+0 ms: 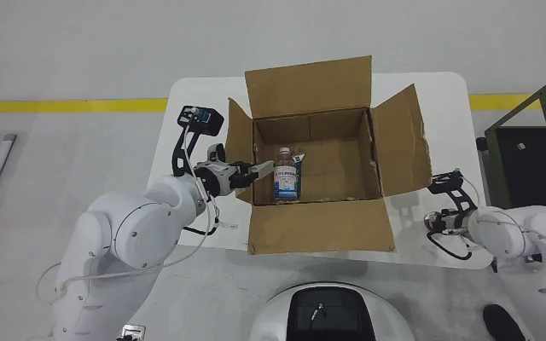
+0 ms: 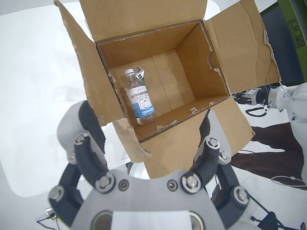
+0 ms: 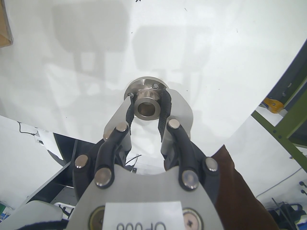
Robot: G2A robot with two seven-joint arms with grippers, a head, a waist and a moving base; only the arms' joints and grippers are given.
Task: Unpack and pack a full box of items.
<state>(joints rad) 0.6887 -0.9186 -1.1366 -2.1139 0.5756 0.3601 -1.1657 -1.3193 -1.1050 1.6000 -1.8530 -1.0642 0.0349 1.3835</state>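
Note:
An open cardboard box [image 1: 341, 170] stands in the middle of the white table [image 1: 200, 98], all flaps folded out. Inside, against one side wall, lies a clear plastic bottle [image 2: 140, 99] with a blue-and-white label, also seen from above as the bottle [image 1: 287, 176]. A small adjustable wrench [image 2: 139, 73] lies by its cap. My left gripper [image 2: 148, 123] is open and hovers over the box's torn corner, near the bottle; in the top view the left gripper [image 1: 254, 173] sits at the box's left wall. My right gripper [image 3: 146, 107] is shut on a flanged metal pulley [image 3: 145, 104] just over the table beside the box.
The box's side flap [image 2: 239, 48] is torn along its edge, and the flap nearest the robot [image 1: 320, 228] folds outward. A green metal frame [image 1: 516, 145] stands just off the table's right end. Bare table lies around the right gripper [image 1: 437, 223].

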